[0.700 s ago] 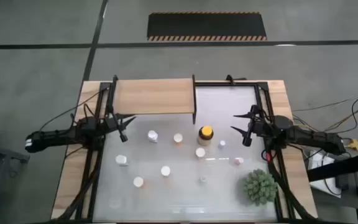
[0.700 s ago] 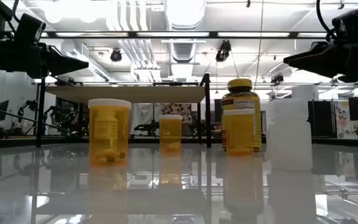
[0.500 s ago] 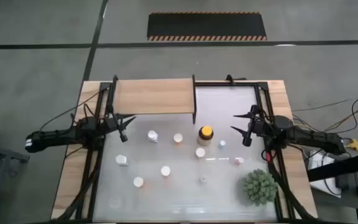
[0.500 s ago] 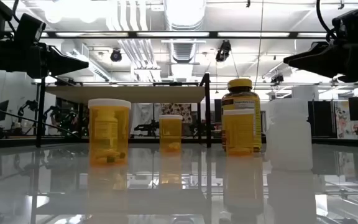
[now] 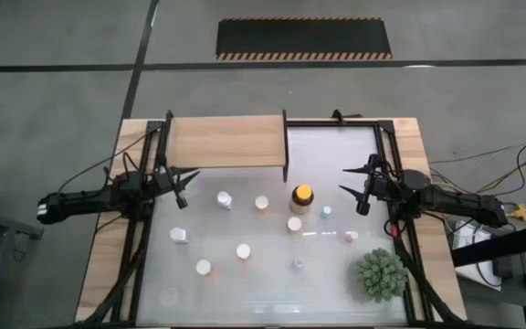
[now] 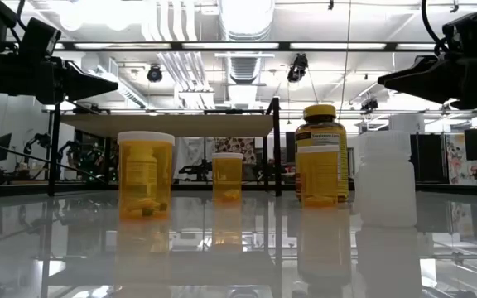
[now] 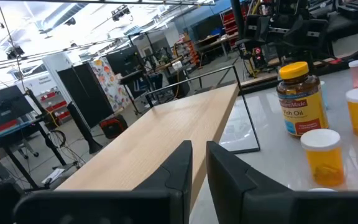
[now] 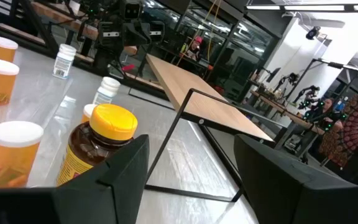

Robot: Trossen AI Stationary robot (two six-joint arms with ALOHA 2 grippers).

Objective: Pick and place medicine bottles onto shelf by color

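No bottle is picked yet — the shelf [image 5: 226, 142] is bare, and both arms hover empty. The left gripper [image 5: 183, 183], jaws clenched on nothing, waits beside the shelf's front edge; the right gripper [image 5: 362, 188], jaws released, hangs just beyond the yellow-capped jar [image 5: 301, 196]. The medicine bottles [image 5: 243, 250] stand scattered on the glossy white table [image 5: 272, 297] in front of the shelf, probably upright. Next: descend over one bottle. Behind — a workshop with bright ceiling lights.

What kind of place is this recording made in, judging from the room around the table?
Most likely a robotics lab or workshop hall. The low view shows exposed ceiling ducts and strip lights, the right wrist view shows other robot arms on benches, and a hazard-striped floor mat lies beyond the table.
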